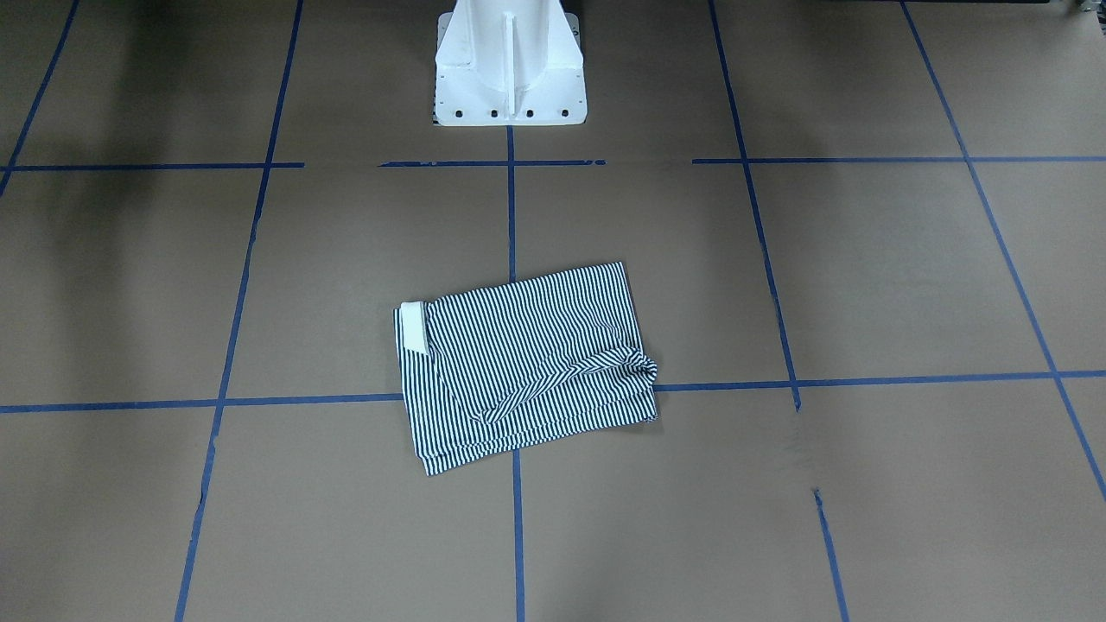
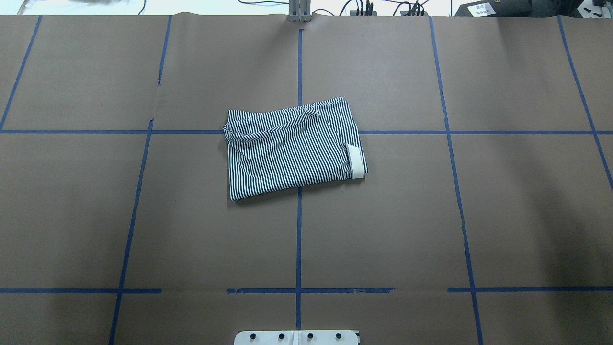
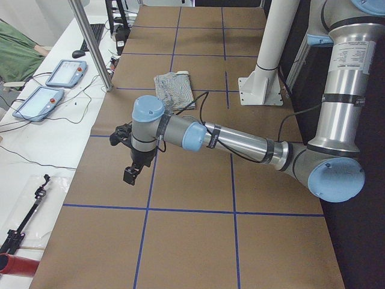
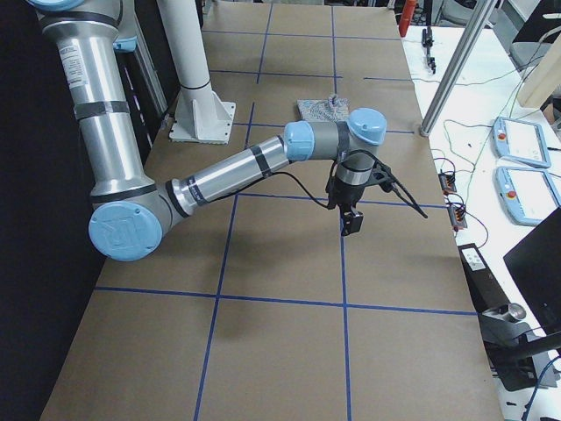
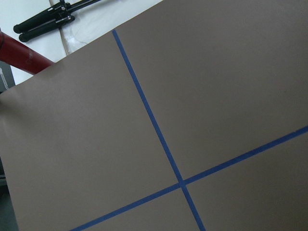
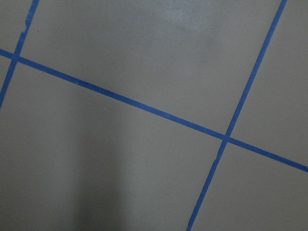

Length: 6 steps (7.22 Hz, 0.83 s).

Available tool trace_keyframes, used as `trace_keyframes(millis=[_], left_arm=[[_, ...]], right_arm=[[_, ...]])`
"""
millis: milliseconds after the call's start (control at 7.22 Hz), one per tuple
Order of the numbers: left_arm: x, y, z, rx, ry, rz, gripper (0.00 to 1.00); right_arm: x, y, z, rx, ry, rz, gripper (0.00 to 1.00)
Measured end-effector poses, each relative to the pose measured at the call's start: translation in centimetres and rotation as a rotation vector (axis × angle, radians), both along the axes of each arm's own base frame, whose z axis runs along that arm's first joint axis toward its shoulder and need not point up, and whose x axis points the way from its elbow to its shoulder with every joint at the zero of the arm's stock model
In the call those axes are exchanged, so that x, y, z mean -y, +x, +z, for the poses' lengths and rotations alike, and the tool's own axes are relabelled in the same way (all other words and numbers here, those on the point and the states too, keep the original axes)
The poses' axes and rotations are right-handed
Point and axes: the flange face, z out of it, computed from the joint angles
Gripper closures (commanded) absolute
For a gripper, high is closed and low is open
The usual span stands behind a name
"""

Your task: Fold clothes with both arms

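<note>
Left-side view, nearest item: the left arm (image 3: 240, 141) reaches across the middle of the frame. The left pincer (image 3: 130, 174) hangs above the brown bench (image 3: 192, 241), pointing down, close to a blue tape line (image 3: 144, 208). It shows in this side view only, so I cannot tell whether it is released or clenched. Nothing is visible in it.

Right-side view, nearest item: the right arm (image 4: 237, 171) extends from the left of the frame to the centre. The right pincer (image 4: 352, 222) hangs over the bench, pointing down. Its state cannot be told for the same reason.

Both wrist views show only bare brown bench crossed by blue tape. The left one also shows a red tube (image 5: 19, 55) at the upper left.

Farther along the bench lies the shirt (image 2: 292, 148). It is folded into a compact rectangle, slightly skewed, and covers a crossing of tape lines near the centre of the overhead view. The cream collar (image 2: 355, 163) sits at its lower right corner there and at its left edge in the front-facing view (image 1: 415, 326). A bunched fold shows at the shirt's upper left in the overhead view. Both pincers are well apart from the shirt (image 3: 173, 90).

Beyond the shirt in the front-facing view, the white pedestal (image 1: 510, 69) stands at top centre. Two tablets (image 3: 51, 87) lie on the side table at the upper left of the left-side view.
</note>
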Motion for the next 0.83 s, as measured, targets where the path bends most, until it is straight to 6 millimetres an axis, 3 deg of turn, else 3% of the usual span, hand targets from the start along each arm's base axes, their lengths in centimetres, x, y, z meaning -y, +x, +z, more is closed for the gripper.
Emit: trace_keyframes(millis=[277,831], left_arm=[[-1.6,-0.1,3.0,0.000,-0.039,0.001,0.00],[-4.3,-0.5,8.3,0.017,-0.143,-0.001,0.00]], right_arm=[[-1.2,0.9,3.8,0.006,-0.041,0.044,0.00],[-3.8,3.9,14.1,0.069,-0.089,0.141,0.00]])
